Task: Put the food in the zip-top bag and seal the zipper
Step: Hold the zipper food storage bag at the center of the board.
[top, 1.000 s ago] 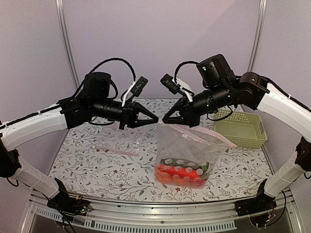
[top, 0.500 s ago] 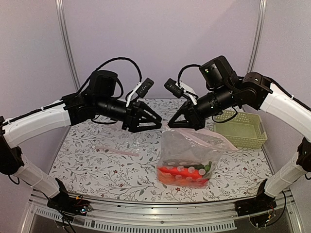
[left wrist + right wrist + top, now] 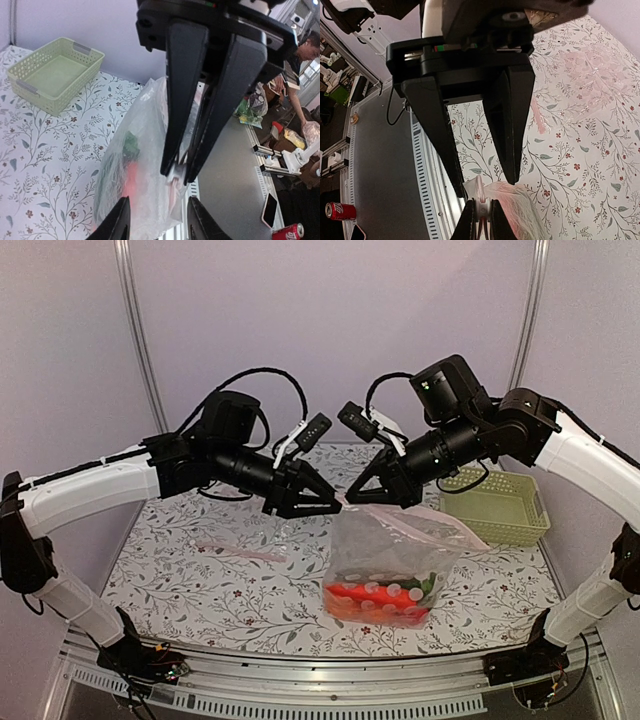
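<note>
Where the table (image 3: 200, 580) comes nearest my bases, the food (image 3: 375, 598) lies heaped in the bottom of the zip-top bag (image 3: 385, 545), at about 4 o'clock from the table's centre: orange and red pieces with a dark green one at the right end, all seen through the clear plastic. The bag stands upright on this load, and its upper part hangs crinkled. Along its top edge runs the pinkish zipper (image 3: 445, 525), sloping down toward 4 o'clock. At the strip's high end my right gripper (image 3: 352, 496), reaching in from 2 o'clock, is clenched on the zipper; its wrist view shows the pinkish-white zipper end (image 3: 481, 206) pinched between the two fingertips. My left gripper (image 3: 336, 506), reaching in from 9 o'clock, meets it nose to nose just beside that corner of the bag; its fingers stand parted and grasp nothing. At 9 o'clock a loose pink strip (image 3: 245, 549) lies flat on the flowered cloth, well apart from the bag. Farthest back, at 2 o'clock, sits the pale green lattice basket (image 3: 500, 532), beneath my right forearm.
</note>
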Controlling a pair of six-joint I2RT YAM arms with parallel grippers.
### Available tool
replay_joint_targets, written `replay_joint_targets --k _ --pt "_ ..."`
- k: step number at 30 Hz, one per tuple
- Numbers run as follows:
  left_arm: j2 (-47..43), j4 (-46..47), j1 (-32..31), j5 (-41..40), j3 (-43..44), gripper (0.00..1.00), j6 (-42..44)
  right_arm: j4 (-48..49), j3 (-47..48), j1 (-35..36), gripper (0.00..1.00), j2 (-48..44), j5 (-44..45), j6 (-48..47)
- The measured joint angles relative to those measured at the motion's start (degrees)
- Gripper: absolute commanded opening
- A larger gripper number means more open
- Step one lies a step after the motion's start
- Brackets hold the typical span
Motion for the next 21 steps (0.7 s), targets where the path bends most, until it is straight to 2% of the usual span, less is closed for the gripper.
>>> replay_joint_targets --k 4,9,21 --pt "0.3 -0.2 -0.3 0.2 0.5 0.22 0.3 0.0 0.0 0.0 0.00 0.0 0.0 0.0" --pt "0.3 -0.1 -0.3 0.5 0.6 0.00 -0.1 0.0 0.0 0.0 0.00 0.0 0.0 0.0" --pt "-1.1 0.4 -0.3 -2.5 -0.3 0.00 -1.2 0.6 -0.2 -0.1 0.00 0.0 0.8 0.0"
